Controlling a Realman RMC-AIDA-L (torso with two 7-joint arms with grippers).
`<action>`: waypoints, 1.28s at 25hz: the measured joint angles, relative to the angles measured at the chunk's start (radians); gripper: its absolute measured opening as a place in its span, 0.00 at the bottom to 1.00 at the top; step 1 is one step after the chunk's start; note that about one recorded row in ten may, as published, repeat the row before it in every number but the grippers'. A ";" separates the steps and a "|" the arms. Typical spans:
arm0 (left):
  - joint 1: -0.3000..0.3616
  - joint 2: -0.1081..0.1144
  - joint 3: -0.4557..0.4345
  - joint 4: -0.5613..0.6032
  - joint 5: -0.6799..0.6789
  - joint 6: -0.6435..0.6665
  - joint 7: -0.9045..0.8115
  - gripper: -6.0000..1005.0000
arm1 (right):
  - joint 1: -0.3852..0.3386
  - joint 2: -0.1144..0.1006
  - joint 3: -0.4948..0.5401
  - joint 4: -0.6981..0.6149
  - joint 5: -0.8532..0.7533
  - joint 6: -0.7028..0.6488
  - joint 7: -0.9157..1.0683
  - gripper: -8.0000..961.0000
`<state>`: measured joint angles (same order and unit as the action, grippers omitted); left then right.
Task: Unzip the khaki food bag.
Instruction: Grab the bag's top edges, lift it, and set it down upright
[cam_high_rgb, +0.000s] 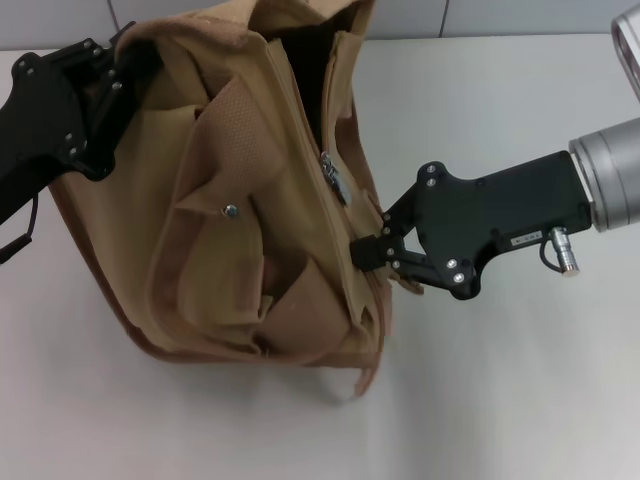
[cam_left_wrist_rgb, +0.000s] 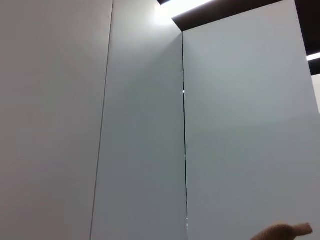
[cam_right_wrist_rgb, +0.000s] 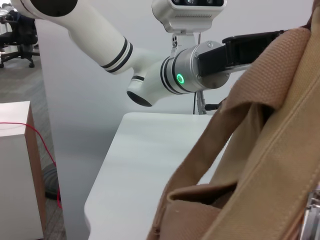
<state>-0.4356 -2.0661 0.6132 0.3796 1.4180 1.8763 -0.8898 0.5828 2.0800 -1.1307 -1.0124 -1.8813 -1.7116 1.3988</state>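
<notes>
The khaki food bag (cam_high_rgb: 250, 200) is held up above the white counter (cam_high_rgb: 520, 400) by the left pincer, left of centre in the head view, slumped and creased, with its top opening turned toward the far edge. The zipper track runs along the bag's right side. The far part of the opening gapes dark – the teeth there are parted – while the silver zipper pull (cam_high_rgb: 335, 180) sits about midway along the track. A snap stud (cam_high_rgb: 231, 210) shows on the front pocket flap, and a webbing handle loop (cam_high_rgb: 365, 375) trails from the near end.

The left pincer (cam_high_rgb: 120, 60) is at the bag's far-left corner, gripping the canvas; the fabric hides its tips. The left wrist view shows only wall panels and a scrap of tan cloth (cam_left_wrist_rgb: 282, 231).

The right pincer (cam_high_rgb: 368, 252) reaches in from the right – its fingers are drawn narrow against the zipper seam below the pull, touching the fabric edge. The right wrist view shows the bag's canvas (cam_right_wrist_rgb: 260, 165) close up, with the left arm (cam_right_wrist_rgb: 190, 70) beyond it.
</notes>
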 joint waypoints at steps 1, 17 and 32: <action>0.000 0.000 0.000 0.000 0.000 0.001 0.000 0.07 | -0.002 0.000 0.002 0.000 0.000 0.000 0.000 0.01; 0.000 -0.003 0.010 -0.001 0.000 0.004 0.002 0.07 | -0.003 0.002 0.140 0.053 0.097 0.019 0.036 0.16; 0.003 -0.003 0.013 -0.002 0.000 0.009 0.003 0.07 | -0.007 -0.001 0.136 0.090 0.160 0.050 0.037 0.41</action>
<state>-0.4325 -2.0693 0.6258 0.3773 1.4180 1.8851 -0.8864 0.5762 2.0794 -0.9943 -0.9226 -1.7210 -1.6612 1.4363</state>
